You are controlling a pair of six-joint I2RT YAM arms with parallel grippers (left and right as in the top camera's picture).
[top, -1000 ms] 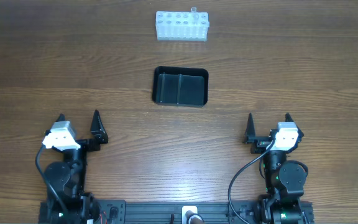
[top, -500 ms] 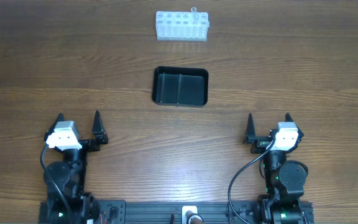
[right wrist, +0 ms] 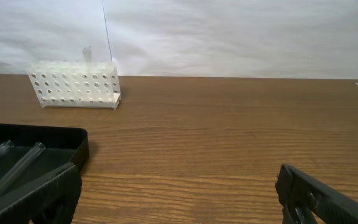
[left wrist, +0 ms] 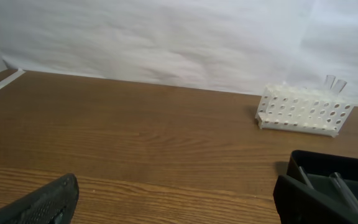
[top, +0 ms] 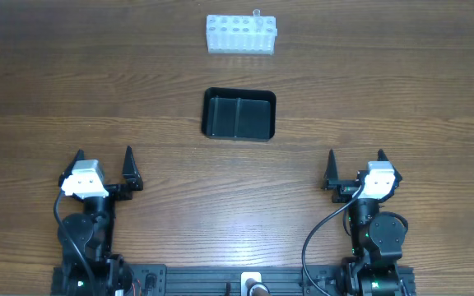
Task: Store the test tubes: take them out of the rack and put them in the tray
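Left pincer [top: 104, 151] and right pincer [top: 356, 153] sit open, empty, near their bases, while two test tubes stand in the rack [top: 237, 37] beyond the tray [top: 257, 122], so picking them likely needs a long reach.

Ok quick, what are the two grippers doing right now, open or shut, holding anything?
Left gripper: open, holding nothing.
Right gripper: open, holding nothing.
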